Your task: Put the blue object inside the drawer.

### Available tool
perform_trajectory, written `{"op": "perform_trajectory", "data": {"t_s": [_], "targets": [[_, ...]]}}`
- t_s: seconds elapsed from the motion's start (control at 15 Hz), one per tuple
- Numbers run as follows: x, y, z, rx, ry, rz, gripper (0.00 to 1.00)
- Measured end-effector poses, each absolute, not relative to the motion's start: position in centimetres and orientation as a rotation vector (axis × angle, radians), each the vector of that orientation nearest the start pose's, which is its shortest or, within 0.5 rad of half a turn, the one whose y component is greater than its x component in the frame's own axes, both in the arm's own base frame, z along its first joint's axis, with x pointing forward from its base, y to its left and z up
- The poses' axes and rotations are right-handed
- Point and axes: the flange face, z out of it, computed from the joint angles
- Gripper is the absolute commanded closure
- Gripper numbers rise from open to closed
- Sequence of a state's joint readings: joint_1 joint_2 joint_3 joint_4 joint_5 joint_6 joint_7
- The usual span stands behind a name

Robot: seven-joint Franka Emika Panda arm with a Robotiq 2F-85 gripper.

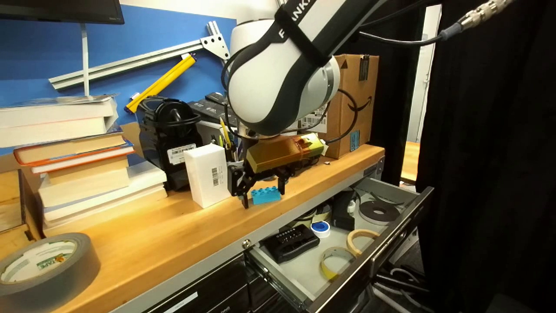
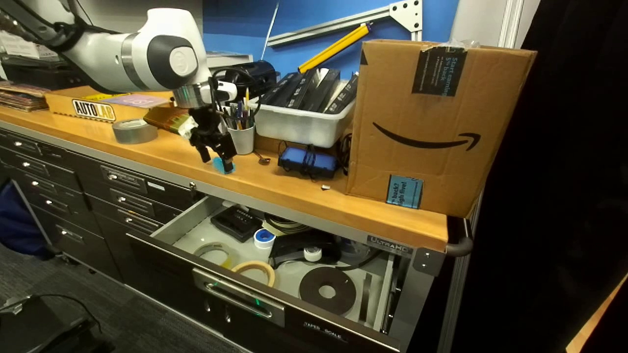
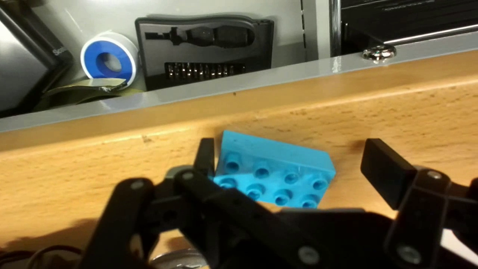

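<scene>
The blue object, a small cyan studded block, rests on the wooden bench top close to its front edge; it also shows in an exterior view and in the wrist view. My gripper is open, its fingers on either side of the block, also seen in the wrist view. There the block lies close to the left finger, with a clear gap to the right finger; part of it is hidden by the gripper linkage. The drawer stands pulled open below the bench edge, with its pale inside visible.
A white box stands close beside the gripper. The drawer holds a black bit case, tape rolls and a blue-white spool. A large cardboard box, a navy-blue item and a pen cup stand on the bench.
</scene>
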State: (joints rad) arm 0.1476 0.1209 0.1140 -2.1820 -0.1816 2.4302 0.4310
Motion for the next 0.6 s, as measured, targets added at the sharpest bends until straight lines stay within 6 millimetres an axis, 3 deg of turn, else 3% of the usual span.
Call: {"op": "perform_trajectory", "data": {"t_s": [0.2, 0.4, 0.6], "targets": [[54.6, 14.9, 34.6, -3.213, 0.124, -0.272, 0.49], [54.6, 14.4, 35.2, -3.230, 0.203, -0.289, 0.52], [53.7, 12.3, 35.2, -3.303, 0.256, -0.161, 0.52]]}}
